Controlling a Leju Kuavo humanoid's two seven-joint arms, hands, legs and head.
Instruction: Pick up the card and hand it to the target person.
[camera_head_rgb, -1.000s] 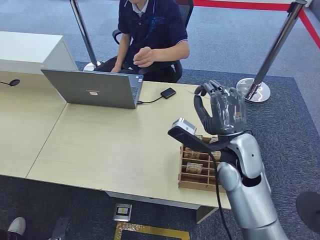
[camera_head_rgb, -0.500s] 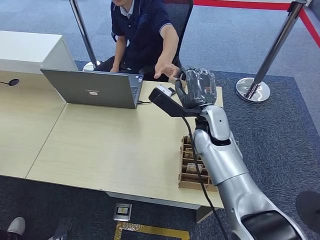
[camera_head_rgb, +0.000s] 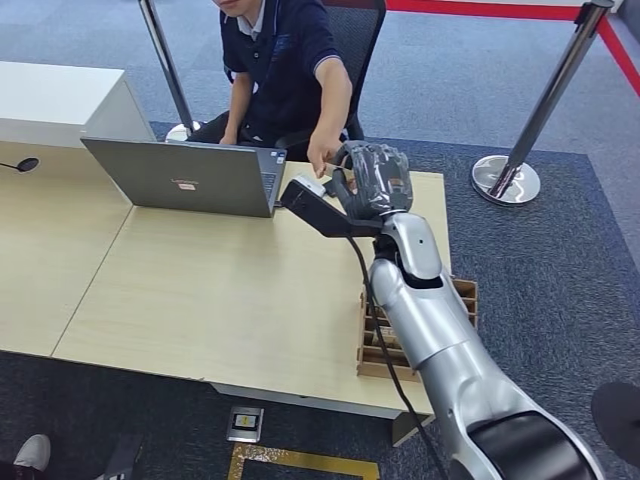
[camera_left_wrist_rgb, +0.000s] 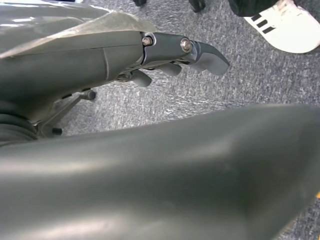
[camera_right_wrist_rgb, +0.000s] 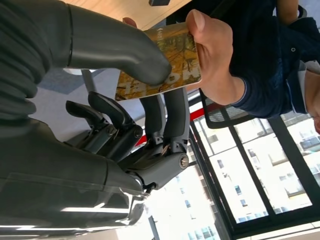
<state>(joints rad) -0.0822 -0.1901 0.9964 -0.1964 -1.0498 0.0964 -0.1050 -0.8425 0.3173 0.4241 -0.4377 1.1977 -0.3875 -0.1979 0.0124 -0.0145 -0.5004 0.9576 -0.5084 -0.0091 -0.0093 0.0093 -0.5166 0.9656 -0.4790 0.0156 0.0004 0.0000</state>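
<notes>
Your right hand's fingers (camera_right_wrist_rgb: 166, 112) and thumb pinch one card (camera_right_wrist_rgb: 160, 62), and the person's hand (camera_right_wrist_rgb: 211, 50) grips its other end: this is the handover step. Next, I think, loosen the pinch only when their grip is firm. Your left hand (camera_left_wrist_rgb: 151, 60) hangs, holding nothing.
</notes>
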